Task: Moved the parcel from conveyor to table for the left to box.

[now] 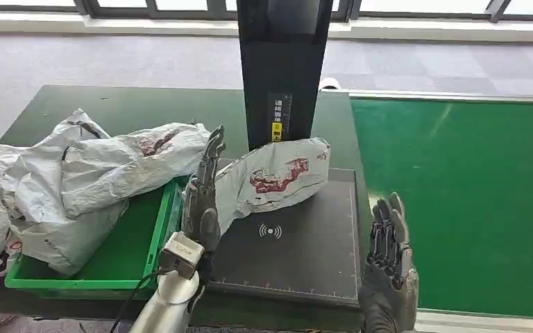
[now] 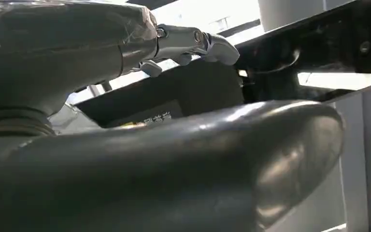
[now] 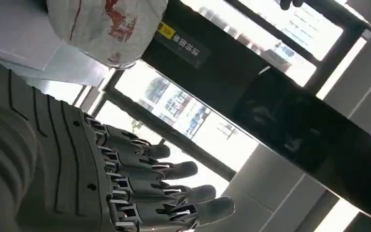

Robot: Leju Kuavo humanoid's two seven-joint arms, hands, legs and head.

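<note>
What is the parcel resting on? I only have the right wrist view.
Observer: The parcel lies on the black scanning pad, at the foot of the black post.
Operator: Left hand on it?
Observer: The left hand stands upright at the parcel's left end with its fingers straight. I see no grip.
Operator: Anything left of the pad?
Observer: A green tray sits right beside it, with a heap of grey parcels in it.
</note>
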